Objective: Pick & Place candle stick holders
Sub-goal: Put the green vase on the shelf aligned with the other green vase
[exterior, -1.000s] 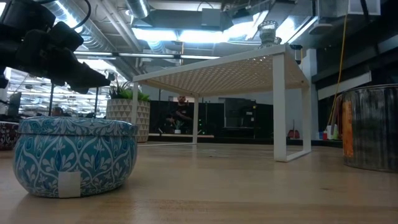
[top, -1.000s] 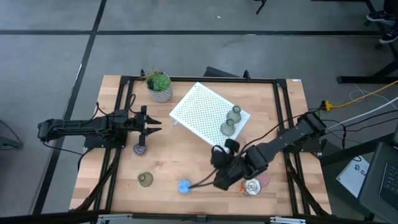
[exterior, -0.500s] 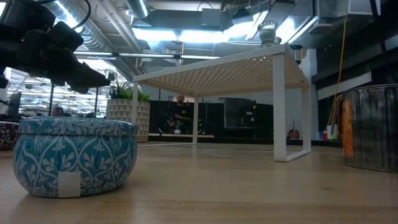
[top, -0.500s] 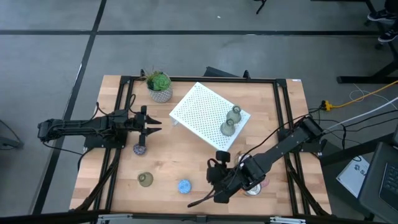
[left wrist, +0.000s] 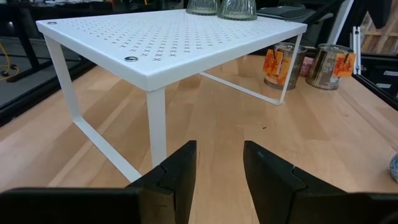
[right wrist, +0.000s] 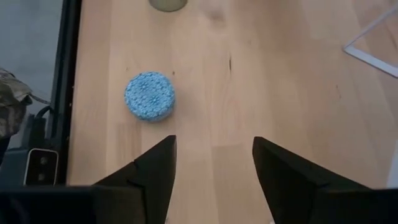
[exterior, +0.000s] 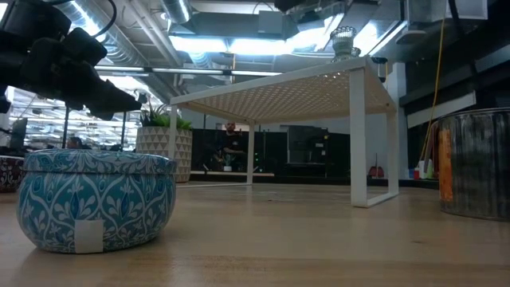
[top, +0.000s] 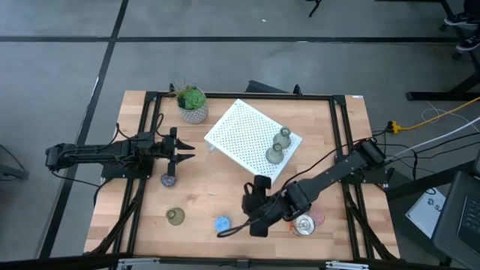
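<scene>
Evidently the right gripper [top: 251, 219] hung with its jaws spread near the blue holder [top: 222, 223], not yet lined up to take it. The left gripper [top: 185, 147] waited empty by the counter's [top: 225, 187] left edge, jaws narrowly apart.

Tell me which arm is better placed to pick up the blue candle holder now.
The right arm. Its right gripper is open and empty, beside the blue candle holder, which shows just ahead of its fingers in the wrist view. The left gripper waits far back, near the white stand.
</scene>
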